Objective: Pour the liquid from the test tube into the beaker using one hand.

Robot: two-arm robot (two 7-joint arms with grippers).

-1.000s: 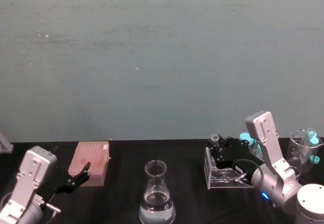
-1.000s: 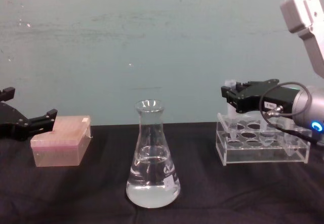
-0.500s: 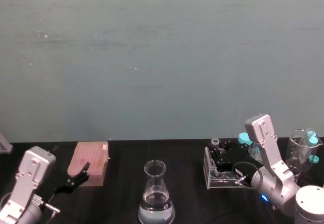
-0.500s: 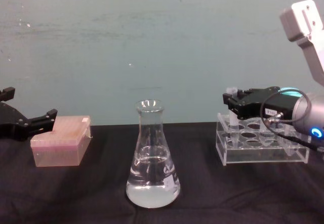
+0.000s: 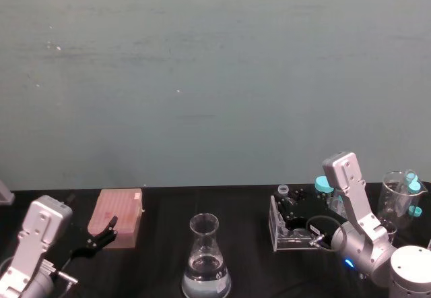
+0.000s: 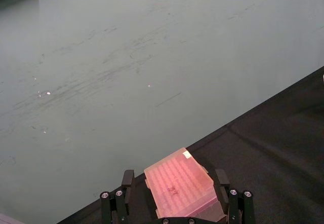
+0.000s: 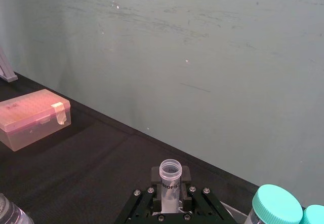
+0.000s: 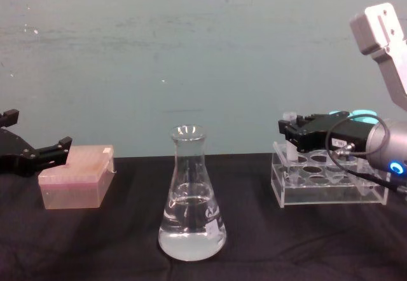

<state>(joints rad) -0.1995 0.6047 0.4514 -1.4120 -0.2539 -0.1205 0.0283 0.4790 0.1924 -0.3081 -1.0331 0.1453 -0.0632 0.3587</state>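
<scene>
One small slim clear plastic test tube (image 7: pixel 170 182) with an open clear rim and dark lettering on its side sits clamped between the fingers of the right gripper (image 7: pixel 170 191), upright, at the near-left corner of the clear acrylic tube rack (image 8: pixel 327 185). In the chest view the tube (image 8: pixel 290 136) pokes up just above the black gripper (image 8: pixel 299 140), its lower part down at the rack's first hole; hard to tell whether the tip is fully seated or still a little clear. Liquid inside the tube can't be made out. Step in hand looks like the return of the tube to the rack, just before release. Next move calls for seating the tube fully, then opening the right gripper to leave it in the rack. The tall clear glass conical beaker stands mid-table, well apart from the rack, already holding clear liquid (image 8: pixel 191 233) in its wide base, small white mark low on the glass. Teal-capped tubes (image 7: pixel 276 203) stand just behind the gripper. Left gripper (image 8: pixel 38 154) idles at the far left with fingers spread, just beside the pink translucent lidded box (image 8: pixel 76 176), nothing held
</scene>
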